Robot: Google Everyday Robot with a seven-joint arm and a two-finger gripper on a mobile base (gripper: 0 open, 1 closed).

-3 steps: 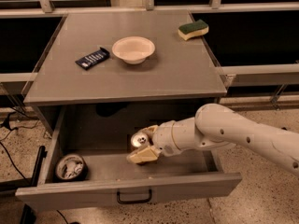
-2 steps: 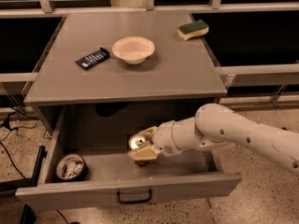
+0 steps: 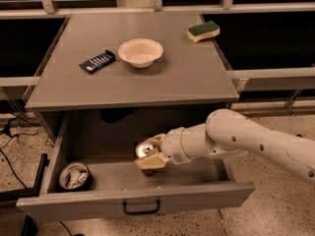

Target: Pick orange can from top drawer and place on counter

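Observation:
The top drawer (image 3: 133, 198) is pulled open below the counter (image 3: 133, 77). The orange can (image 3: 144, 150) stands upright in the middle of the drawer; only its silver top and a little of its side show. My gripper (image 3: 150, 155) reaches in from the right and sits around the can, with tan fingers (image 3: 150, 161) in front of and behind it. The white arm (image 3: 236, 141) comes from the right edge.
A short dark round tin (image 3: 74, 176) with white contents sits in the drawer's left front corner. On the counter are a white bowl (image 3: 140, 52), a dark blue packet (image 3: 97, 61) and a yellow-green sponge (image 3: 203, 31). The drawer handle (image 3: 141, 209) faces front.
The gripper and the can stay in about the same place in the drawer; no clear movement shows.

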